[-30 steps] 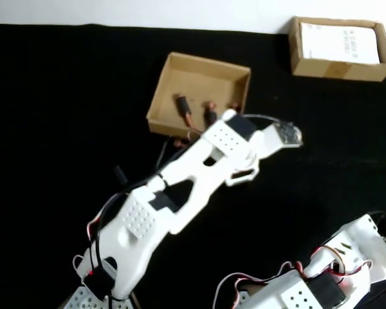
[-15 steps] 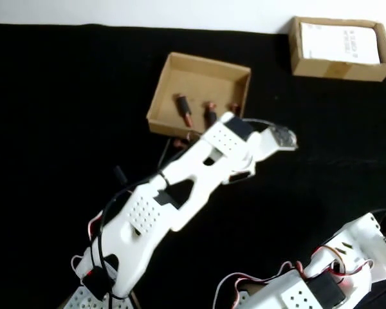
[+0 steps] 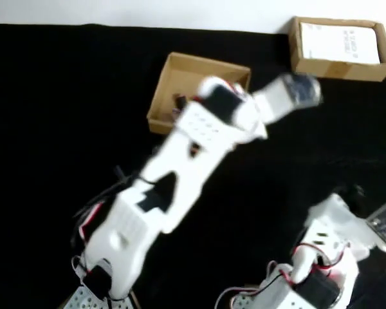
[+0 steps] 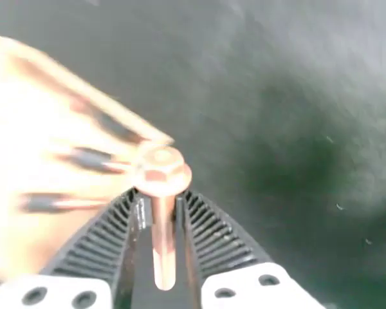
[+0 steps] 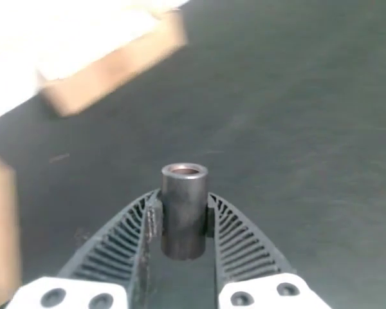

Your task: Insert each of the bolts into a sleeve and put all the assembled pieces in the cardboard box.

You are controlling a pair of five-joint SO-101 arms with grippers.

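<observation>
Black table (image 3: pixel 51 96); left end effector (image 4: pixel 161 198) grips bolt (image 4: pixel 162 172), right one (image 5: pixel 183 196) grips sleeve (image 5: pixel 184 215), label (image 3: pixel 341 42) illegible.

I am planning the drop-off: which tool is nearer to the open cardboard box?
Left. The left tool, holding a bolt, is beside the cardboard box; the right tool, holding a sleeve, is far from it, over bare table.
</observation>
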